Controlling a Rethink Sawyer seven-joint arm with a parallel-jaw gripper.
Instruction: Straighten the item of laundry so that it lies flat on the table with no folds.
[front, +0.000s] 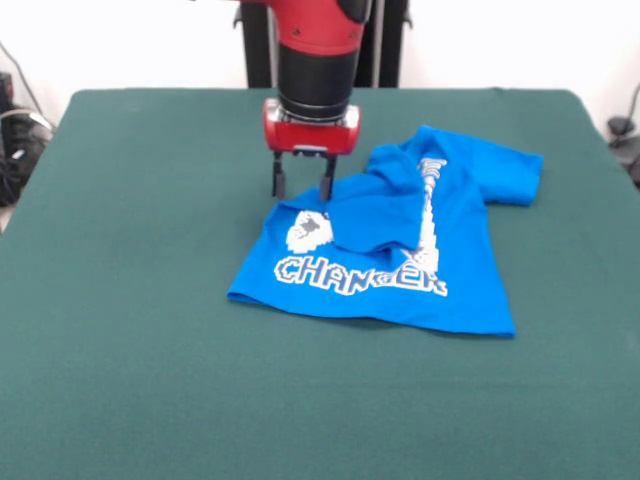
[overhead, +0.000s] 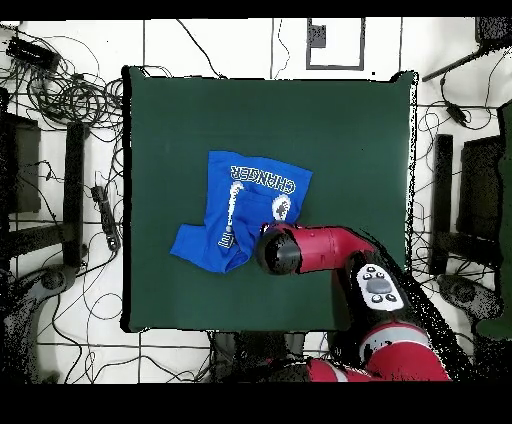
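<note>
— Blue cotton, bunched up: from the front, the T-shirt (front: 400, 250) lies a little right of centre on the green felt tabletop (front: 130, 300), and it is far from flat. A flap from its far edge is folded forward over the chest, so only "CHANGER" and part of the controller print show, and a strip of lettering runs up the fold.

— And the claw (front: 301, 188)?

— It hangs just at the shirt's far left edge, beside that flap. Its two black fingers (front: 278, 182) stand apart with bare green showing between them, so it grips nothing. I'd judge it is placed there because the folded edge is the one to catch and draw back toward the robot.

— One sleeve looks free?

— Yes, the sleeve at the picture's right lies spread out on the felt.

— From overhead?

— The shirt (overhead: 240, 200) sits left of the tabletop's (overhead: 370, 130) middle, nearer the robot's side than the far side. The red arm (overhead: 330, 250) reaches in from the lower right and its wrist covers the claw, at the shirt's near right corner. The outline is skewed and lopsided, which fits a garment doubled over, with plenty of bare felt around for spreading it.
</note>
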